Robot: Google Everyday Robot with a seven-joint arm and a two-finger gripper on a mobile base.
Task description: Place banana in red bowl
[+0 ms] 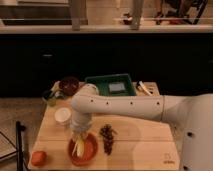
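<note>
The red bowl [84, 150] sits near the front left of the wooden table [140, 145]. The pale-yellow banana [78, 146] hangs from my gripper over it, towards its left side, slightly tilted. My gripper [79, 135] hangs from the white arm directly over the bowl, at the banana's upper end.
A round orange fruit [38, 157] lies at the front left corner. A white cup [63, 115] stands left of my arm. A dark maroon bowl [69, 84] and a green tray [111, 85] are at the back. A dark brown cluster [107, 137] lies right of the red bowl.
</note>
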